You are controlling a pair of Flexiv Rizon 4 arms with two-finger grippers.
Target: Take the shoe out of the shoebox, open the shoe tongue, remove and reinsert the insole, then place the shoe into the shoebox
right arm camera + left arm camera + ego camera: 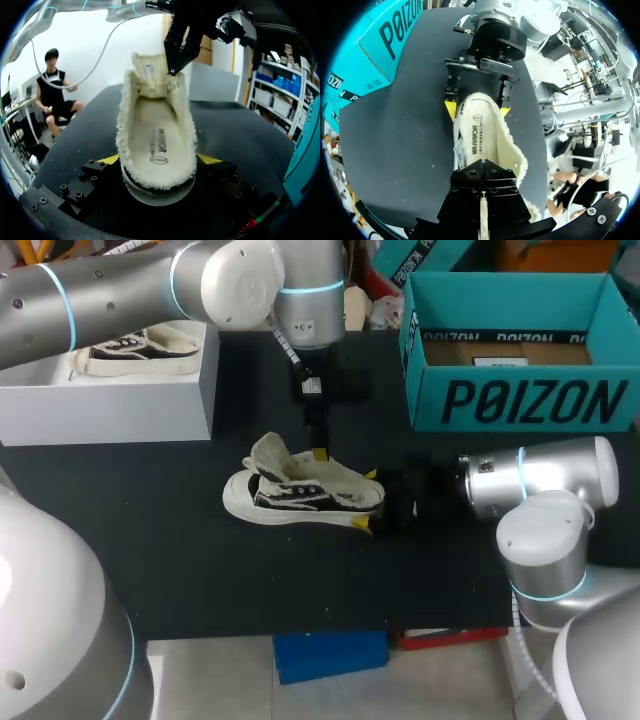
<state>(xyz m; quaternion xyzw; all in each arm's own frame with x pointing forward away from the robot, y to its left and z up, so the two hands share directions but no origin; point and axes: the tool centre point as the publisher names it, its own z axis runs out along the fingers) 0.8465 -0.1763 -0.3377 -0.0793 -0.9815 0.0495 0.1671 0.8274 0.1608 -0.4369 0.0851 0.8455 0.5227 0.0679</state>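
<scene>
Right gripper is clenched on the heel of the shoe, steadying it on the black table for insole work. Beyond, my left gripper hangs by the raised tongue; I cannot tell its grip. Farthest back, the shoebox waits.

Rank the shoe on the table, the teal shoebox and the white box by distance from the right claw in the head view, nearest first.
1. Shoe: mid-table, its heel held in the right claw.
2. Teal shoebox: at the table's far right corner, beyond the claw.
3. White box: far left, across the table.
</scene>
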